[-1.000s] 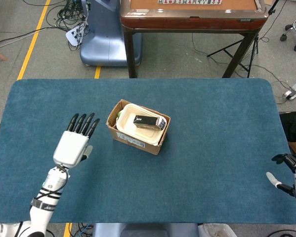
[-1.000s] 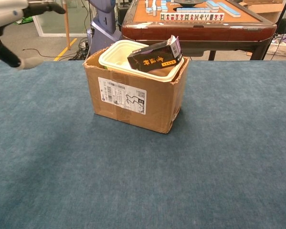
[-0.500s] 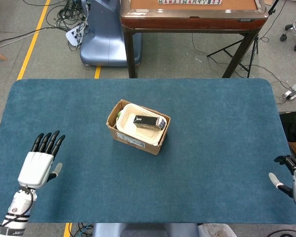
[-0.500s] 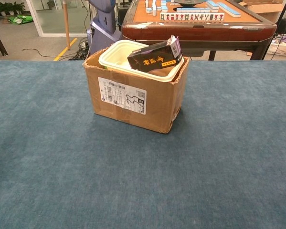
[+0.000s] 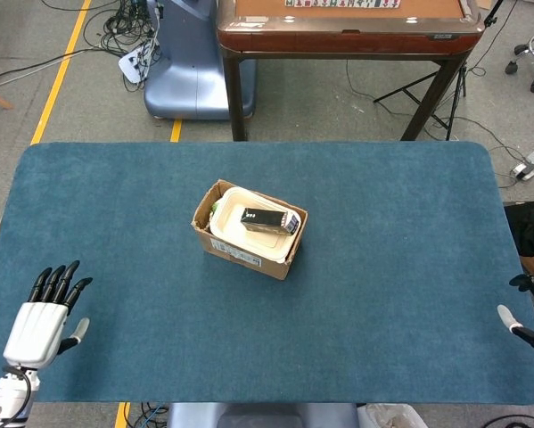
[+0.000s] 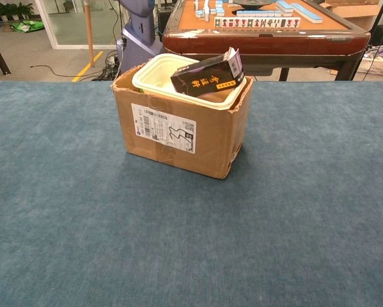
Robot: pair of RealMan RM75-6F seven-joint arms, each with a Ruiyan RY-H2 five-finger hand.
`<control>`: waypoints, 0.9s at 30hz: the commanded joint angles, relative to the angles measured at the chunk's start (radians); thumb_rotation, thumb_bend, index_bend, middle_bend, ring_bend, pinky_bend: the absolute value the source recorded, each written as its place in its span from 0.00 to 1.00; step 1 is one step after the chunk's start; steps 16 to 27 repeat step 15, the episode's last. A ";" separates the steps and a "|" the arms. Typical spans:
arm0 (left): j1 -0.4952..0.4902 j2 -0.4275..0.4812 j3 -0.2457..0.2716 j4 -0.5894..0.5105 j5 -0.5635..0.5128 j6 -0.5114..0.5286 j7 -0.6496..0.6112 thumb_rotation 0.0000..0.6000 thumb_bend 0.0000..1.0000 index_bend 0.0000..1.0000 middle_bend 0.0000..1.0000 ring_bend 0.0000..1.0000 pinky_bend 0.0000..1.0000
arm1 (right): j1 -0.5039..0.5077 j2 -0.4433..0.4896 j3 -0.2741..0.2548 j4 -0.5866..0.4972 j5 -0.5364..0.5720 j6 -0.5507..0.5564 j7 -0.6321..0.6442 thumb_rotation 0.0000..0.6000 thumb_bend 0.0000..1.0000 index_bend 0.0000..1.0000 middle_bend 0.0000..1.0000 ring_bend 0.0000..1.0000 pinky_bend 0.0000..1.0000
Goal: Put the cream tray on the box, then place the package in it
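At the near left corner the left hand (image 5: 36, 326) lies flat over the table (image 5: 382, 294), fingers straight and slightly apart, holding nothing. At the near right edge only a sliver of the right hand (image 5: 527, 319) shows in the head view; a thumb sticks out and dark fingertips curl above it, but whether it is spread or closed I cannot tell. Neither hand appears in the chest view. Well away from both, in the middle of the table, sits the box (image 6: 178, 131), its top flaps torn and open. The tray (image 6: 162, 75) rests on the box's open top, rim just above the cardboard, and the package (image 6: 207, 75) lies in the tray, tilted, its right end propped up over the tray's right rim. Judging by this, both placements look done and what is left is parking the arms. To do that well, keep both hands low and wide of the box so nothing brushes it, since the propped package looks likely to slide if jolted. Beyond the far edge stand a wooden table (image 5: 347, 27) and a blue machine base (image 5: 182, 76).
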 commanded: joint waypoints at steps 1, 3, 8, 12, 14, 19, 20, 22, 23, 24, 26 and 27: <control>0.026 -0.006 -0.033 0.058 -0.033 -0.019 -0.082 1.00 0.31 0.20 0.00 0.00 0.04 | 0.010 -0.006 -0.004 0.004 0.005 -0.022 -0.007 1.00 0.16 0.47 0.50 0.45 0.36; 0.030 -0.002 -0.043 0.071 -0.042 -0.033 -0.097 1.00 0.31 0.21 0.00 0.00 0.04 | 0.015 -0.007 -0.007 0.006 0.010 -0.037 -0.011 1.00 0.16 0.47 0.50 0.45 0.36; 0.042 0.000 -0.067 0.091 -0.033 -0.039 -0.109 1.00 0.31 0.24 0.00 0.00 0.04 | 0.029 -0.012 -0.007 0.012 0.020 -0.066 -0.015 1.00 0.16 0.47 0.50 0.45 0.36; 0.048 -0.014 -0.076 0.101 -0.036 -0.073 -0.088 1.00 0.31 0.24 0.00 0.00 0.04 | 0.042 -0.010 -0.019 0.013 0.021 -0.106 -0.001 1.00 0.16 0.47 0.50 0.45 0.36; 0.052 -0.023 -0.082 0.105 -0.030 -0.077 -0.086 1.00 0.31 0.23 0.00 0.00 0.04 | 0.046 -0.011 -0.023 0.015 0.020 -0.114 -0.003 1.00 0.16 0.47 0.50 0.45 0.36; 0.053 -0.027 -0.084 0.110 -0.026 -0.079 -0.085 1.00 0.31 0.22 0.00 0.00 0.04 | 0.047 -0.012 -0.023 0.016 0.020 -0.116 -0.006 1.00 0.16 0.47 0.50 0.45 0.36; 0.053 -0.027 -0.084 0.110 -0.026 -0.079 -0.085 1.00 0.31 0.22 0.00 0.00 0.04 | 0.047 -0.012 -0.023 0.016 0.020 -0.116 -0.006 1.00 0.16 0.47 0.50 0.45 0.36; 0.053 -0.027 -0.084 0.110 -0.026 -0.079 -0.085 1.00 0.31 0.22 0.00 0.00 0.04 | 0.047 -0.012 -0.023 0.016 0.020 -0.116 -0.006 1.00 0.16 0.47 0.50 0.45 0.36; 0.053 -0.027 -0.084 0.110 -0.026 -0.079 -0.085 1.00 0.31 0.22 0.00 0.00 0.04 | 0.047 -0.012 -0.023 0.016 0.020 -0.116 -0.006 1.00 0.16 0.47 0.50 0.45 0.36; 0.053 -0.027 -0.084 0.110 -0.026 -0.079 -0.085 1.00 0.31 0.22 0.00 0.00 0.04 | 0.047 -0.012 -0.023 0.016 0.020 -0.116 -0.006 1.00 0.16 0.47 0.50 0.45 0.36; 0.053 -0.027 -0.084 0.110 -0.026 -0.079 -0.085 1.00 0.31 0.22 0.00 0.00 0.04 | 0.047 -0.012 -0.023 0.016 0.020 -0.116 -0.006 1.00 0.16 0.47 0.50 0.45 0.36; 0.053 -0.027 -0.084 0.110 -0.026 -0.079 -0.085 1.00 0.31 0.22 0.00 0.00 0.04 | 0.047 -0.012 -0.023 0.016 0.020 -0.116 -0.006 1.00 0.16 0.47 0.50 0.45 0.36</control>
